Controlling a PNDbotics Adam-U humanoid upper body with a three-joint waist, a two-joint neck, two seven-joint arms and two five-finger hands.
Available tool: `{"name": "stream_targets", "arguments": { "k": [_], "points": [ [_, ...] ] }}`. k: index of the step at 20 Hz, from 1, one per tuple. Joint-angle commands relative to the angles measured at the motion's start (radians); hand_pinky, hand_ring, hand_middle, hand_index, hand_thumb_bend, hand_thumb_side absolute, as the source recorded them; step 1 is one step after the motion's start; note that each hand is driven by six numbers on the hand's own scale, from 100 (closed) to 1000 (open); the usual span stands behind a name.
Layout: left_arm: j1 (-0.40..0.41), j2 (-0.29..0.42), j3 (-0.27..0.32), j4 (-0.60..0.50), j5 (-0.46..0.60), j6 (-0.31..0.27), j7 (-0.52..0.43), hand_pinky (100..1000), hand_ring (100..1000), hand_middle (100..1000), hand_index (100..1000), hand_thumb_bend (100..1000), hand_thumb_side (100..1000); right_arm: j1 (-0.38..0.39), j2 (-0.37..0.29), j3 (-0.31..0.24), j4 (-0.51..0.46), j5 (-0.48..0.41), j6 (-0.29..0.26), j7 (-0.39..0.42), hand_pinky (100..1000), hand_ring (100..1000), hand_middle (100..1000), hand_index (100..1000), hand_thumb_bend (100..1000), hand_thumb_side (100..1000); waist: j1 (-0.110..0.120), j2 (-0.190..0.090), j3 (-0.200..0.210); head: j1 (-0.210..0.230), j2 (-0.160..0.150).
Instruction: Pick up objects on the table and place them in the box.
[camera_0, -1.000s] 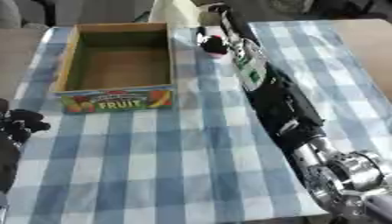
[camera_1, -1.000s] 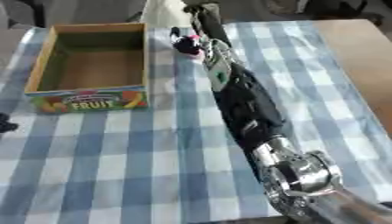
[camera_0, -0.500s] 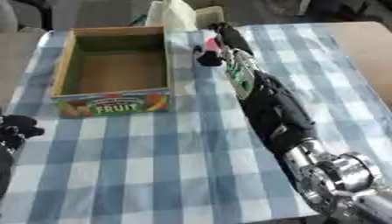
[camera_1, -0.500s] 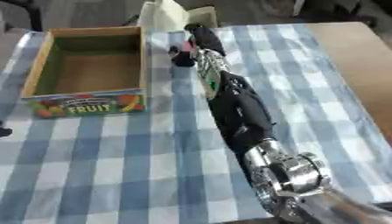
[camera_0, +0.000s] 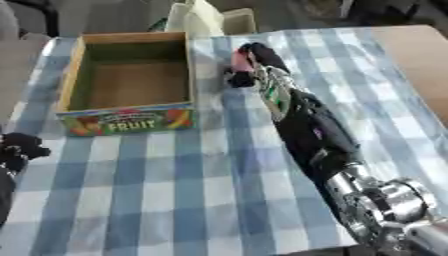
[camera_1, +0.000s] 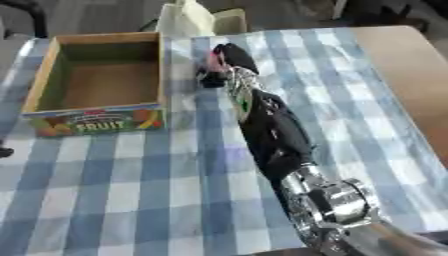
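My left hand (camera_0: 19, 150) sits idle at the left edge, dark fingers curled on nothing. Rectangular cardboard box (camera_0: 129, 121), inside bare, front printed "FRUIT" with fruit pictures, on blue-white checked cloth (camera_0: 192, 200). Just right of it, my right hand (camera_0: 249, 62) is clasped around a small pink object (camera_0: 238, 59).

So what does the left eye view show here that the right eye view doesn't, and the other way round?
Only the left eye view shows the left hand, resting idle at the left edge with its fingers curled. The right eye view shows only a dark sliver of it at that edge, but shows more of the bare wooden tabletop on the right. Both show the empty fruit box, the checked cloth, and the right hand stretched out beside the box, closed on a small pink object.
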Motion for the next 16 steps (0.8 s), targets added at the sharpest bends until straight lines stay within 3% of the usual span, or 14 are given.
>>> {"name": "stream_targets", "arguments": {
  "k": [1,3,4,9,13,16],
  "points": [
    [-0.015,0.022,-0.001,-0.016,0.001,-0.002,-0.002,717,532,524,490,115,884,-0.012,-0.016,-0.002,-0.013,0.018,0.009,-0.031,588,823,751,826,112,100,0.005,-0.015,0.001,-0.005,-0.01],
    [-0.015,0.022,-0.001,-0.016,0.001,-0.002,-0.002,717,532,524,490,115,884,-0.012,-0.016,-0.002,-0.018,0.031,0.015,-0.06,543,786,728,800,100,100,0.005,-0.015,0.001,-0.006,-0.011],
    [-0.015,0.021,-0.001,-0.016,0.001,-0.002,-0.002,717,532,524,490,115,884,-0.012,-0.017,-0.003,-0.023,0.039,0.018,-0.082,481,722,664,744,100,100,0.005,-0.015,0.001,-0.006,-0.011],
    [-0.015,0.021,0.0,-0.016,0.002,-0.002,-0.001,717,533,525,491,115,884,-0.009,-0.015,-0.011,-0.057,0.067,0.021,-0.244,361,591,481,556,100,100,0.005,-0.016,-0.001,-0.01,-0.014],
    [-0.013,0.021,0.001,-0.016,0.002,-0.002,-0.001,717,534,525,491,115,884,-0.013,-0.012,-0.013,-0.09,0.049,0.024,-0.378,315,547,435,504,100,100,0.005,-0.018,-0.001,-0.012,-0.013],
    [-0.013,0.02,0.0,-0.016,0.002,-0.002,-0.002,717,534,526,491,116,884,-0.023,-0.009,-0.002,-0.111,0.021,0.01,-0.427,312,547,430,499,100,100,0.004,-0.02,0.0,-0.013,-0.012]
  ]
}}
